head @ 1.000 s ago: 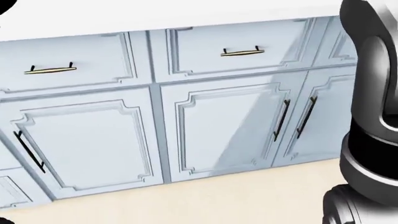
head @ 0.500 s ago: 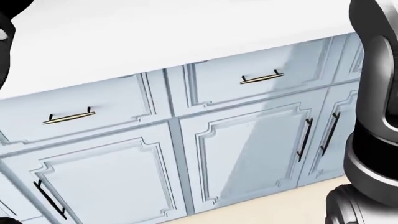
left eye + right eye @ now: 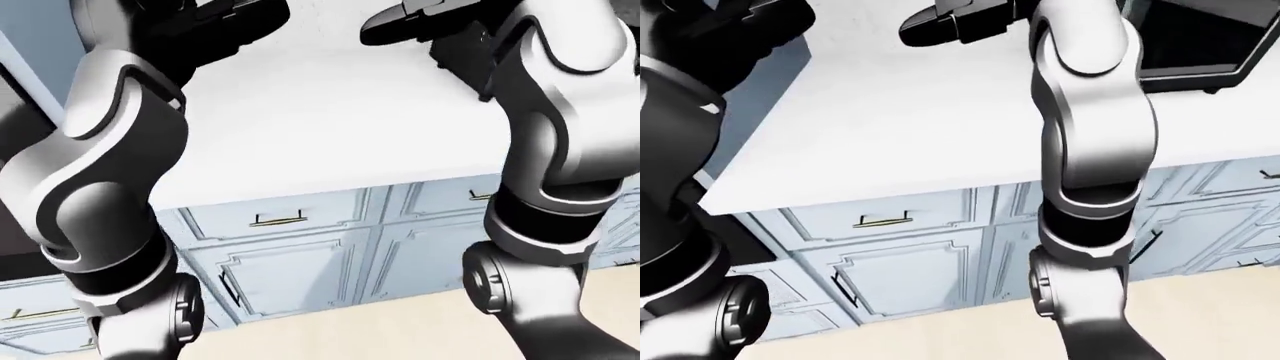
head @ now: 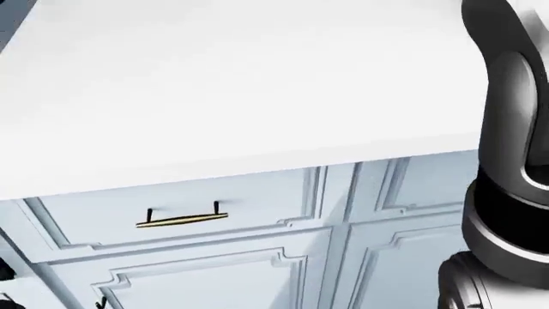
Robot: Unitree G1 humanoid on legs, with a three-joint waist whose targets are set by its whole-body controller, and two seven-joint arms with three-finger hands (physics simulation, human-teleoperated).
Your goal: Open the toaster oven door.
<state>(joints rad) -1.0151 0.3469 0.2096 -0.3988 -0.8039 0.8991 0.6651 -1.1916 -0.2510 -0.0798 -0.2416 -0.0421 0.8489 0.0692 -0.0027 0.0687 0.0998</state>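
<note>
The toaster oven (image 3: 1200, 37) shows best in the right-eye view, at the top right: a black box with a dark glass door, standing on the white counter (image 4: 240, 96). Its top is cut off by the frame edge. My right hand (image 3: 940, 22) hovers over the counter to the left of the oven, apart from it, fingers stretched out and holding nothing. My left hand (image 3: 235, 19) is raised at the top of the left-eye view, fingers also spread and empty. The dark corner (image 3: 460, 52) behind my right forearm is likely the same oven.
Pale blue cabinets run below the counter, with a drawer and its brass handle (image 4: 182, 219) and doors with black bar handles (image 3: 843, 289). Beige floor (image 3: 400, 330) lies beneath. My right arm (image 4: 515, 161) fills the head view's right edge.
The whole head view has shifted: the camera has tilted up, so the counter top now fills most of it and the cabinet doors have slid down and out.
</note>
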